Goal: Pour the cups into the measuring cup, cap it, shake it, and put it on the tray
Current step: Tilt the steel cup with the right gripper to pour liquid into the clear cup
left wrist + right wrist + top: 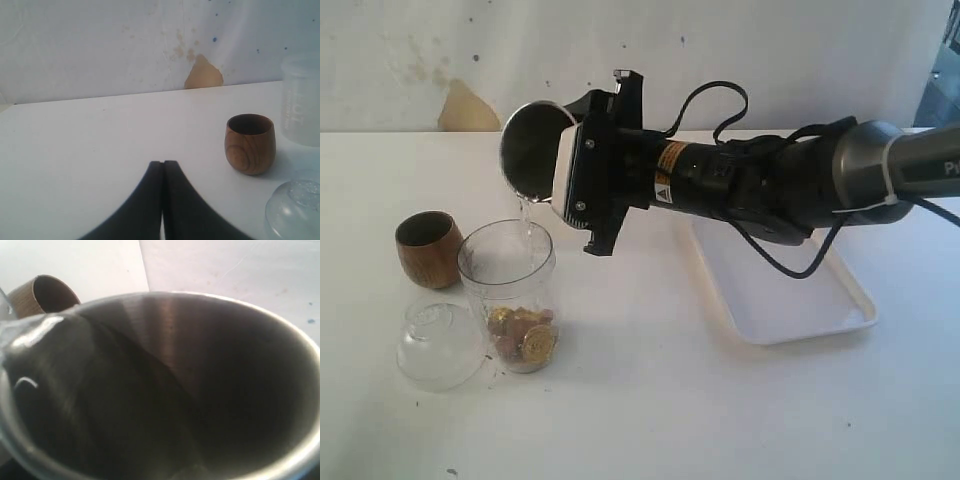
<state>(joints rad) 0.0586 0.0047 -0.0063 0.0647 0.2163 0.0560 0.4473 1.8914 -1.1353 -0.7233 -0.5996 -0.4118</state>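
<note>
The steel tumbler (532, 150), pinched by the right tool (578, 168), is being tipped. Spillage is being risked, with water being dropped close to the rim of the measuring cup (510, 285). The left tool (163, 195) is being held pressed together.

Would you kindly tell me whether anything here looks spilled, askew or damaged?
Nothing looks spilled: the steel tumbler, tilted in the right gripper, sends its thin stream into the measuring cup. The wooden cup stands upright. The one blemish is a brown patch on the wall, where the paint seems flaked.
</note>
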